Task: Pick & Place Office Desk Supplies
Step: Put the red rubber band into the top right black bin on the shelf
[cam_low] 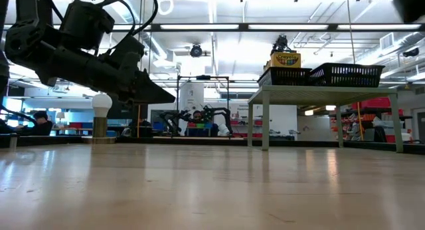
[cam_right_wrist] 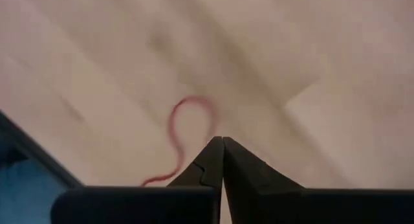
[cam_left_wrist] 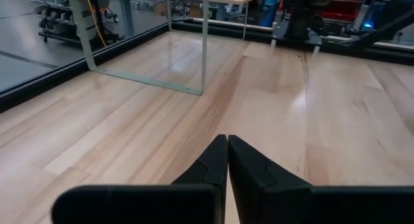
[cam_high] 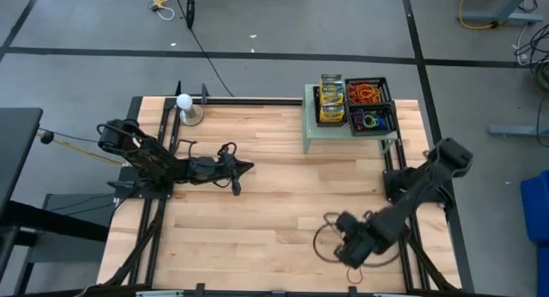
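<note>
One red rubber band (cam_right_wrist: 184,130) is lying limp on the table's near right corner. I am hovering the right gripper (cam_right_wrist: 223,146) over it, jaws closed, not yet pinching its thin, floppy strand. The left gripper (cam_left_wrist: 228,146) is waiting closed, mid-table.

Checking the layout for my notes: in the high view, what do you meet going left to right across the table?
Left gripper, shut and empty, with the white ball just behind its arm → green stand with crayon boxes → black baskets of rubber bands; nearer the front, right gripper.
</note>
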